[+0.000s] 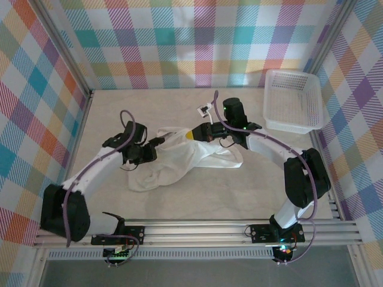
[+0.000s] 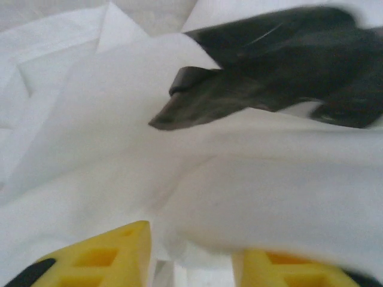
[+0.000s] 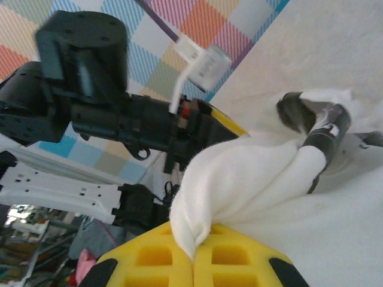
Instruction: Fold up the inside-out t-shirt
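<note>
**Shirt bunched mid-counter, right gripper pinching a fold**

The inside-out t-shirt [image 1: 179, 164] lies crumpled in a loose heap near the middle of the counter [image 1: 251, 191], between the two arms. It is not spread flat. One lobe trails toward the left arm's side, and another reaches right under the right arm.

The right gripper [image 1: 192, 135] sits at the upper edge of the heap. In the right wrist view its yellow fingers [image 3: 155, 257] are pressed together, and a thick twist of white cloth rises out of the seam between them, so the right gripper [image 3: 194, 251] is clenched on the shirt. The pinched fold stretches away toward the dark body of the left arm [image 3: 119, 119].

The left gripper [image 1: 157, 143] is at the heap's left side, just beside the right one. In the left wrist view its two yellow fingers [image 2: 114, 257] stand apart. Cloth drapes over and between them, so the left gripper [image 2: 190, 242] looks released rather than squeezed on the fabric. A dark printed part of the shirt lies across the cloth above.

A white mesh basket [image 1: 291, 73] stands at the far right corner of the counter, well apart from the shirt.
</note>
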